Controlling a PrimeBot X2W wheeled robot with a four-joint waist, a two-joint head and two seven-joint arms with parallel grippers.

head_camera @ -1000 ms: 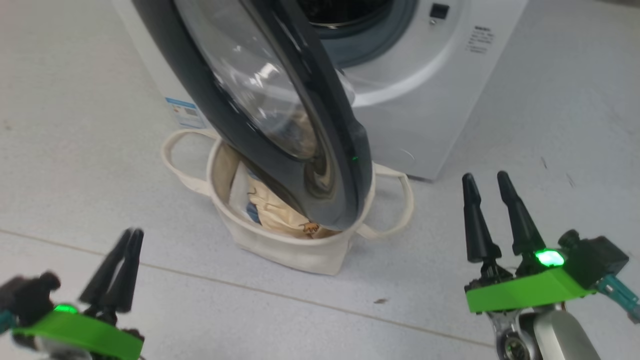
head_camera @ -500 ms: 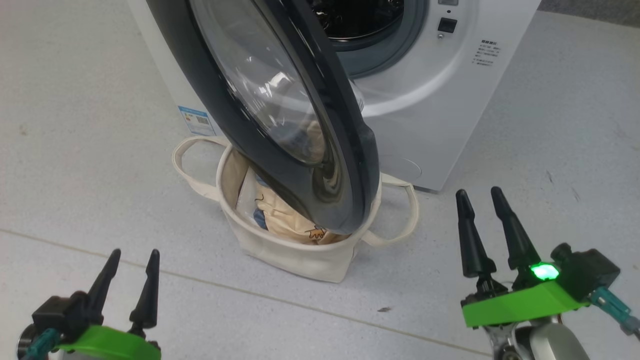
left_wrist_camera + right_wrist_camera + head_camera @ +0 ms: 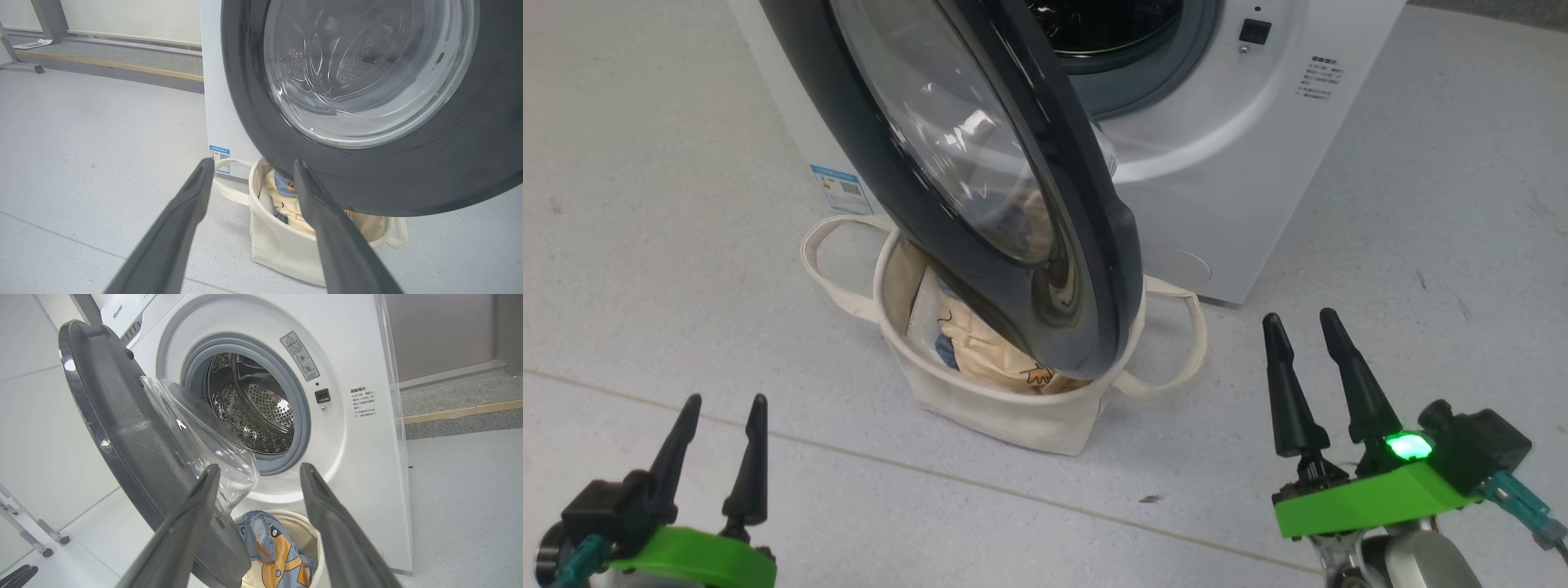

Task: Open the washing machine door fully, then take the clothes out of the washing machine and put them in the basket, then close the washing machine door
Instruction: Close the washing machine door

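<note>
The washing machine door (image 3: pixel 964 147) stands swung out from the white washing machine (image 3: pixel 1217 163), hanging over the cream basket (image 3: pixel 1005 416) on the floor below it. Blue and cream clothes (image 3: pixel 980 351) lie in the basket, partly hidden by the door. My left gripper (image 3: pixel 726 400) is open and empty at the lower left, well short of the basket. My right gripper (image 3: pixel 1298 316) is open and empty to the basket's right. In the right wrist view, the right gripper (image 3: pixel 259 467) faces the drum (image 3: pixel 253 408), which shows bare metal, and the clothes (image 3: pixel 269 547) below. In the left wrist view, the left gripper (image 3: pixel 253 162) faces the door (image 3: pixel 367 73) and basket (image 3: pixel 278 249).
A floor seam (image 3: pixel 931 474) runs across the grey floor in front of the basket. A blue label (image 3: pixel 837 189) is on the machine's side. A metal stand's feet (image 3: pixel 41 539) sit left of the machine, and a raised strip with wooden edging (image 3: pixel 122 65) lies behind.
My left gripper has gone from shut to open and sits a little lower in the head view. The head camera has shifted slightly. The right gripper, door and basket are as before.
</note>
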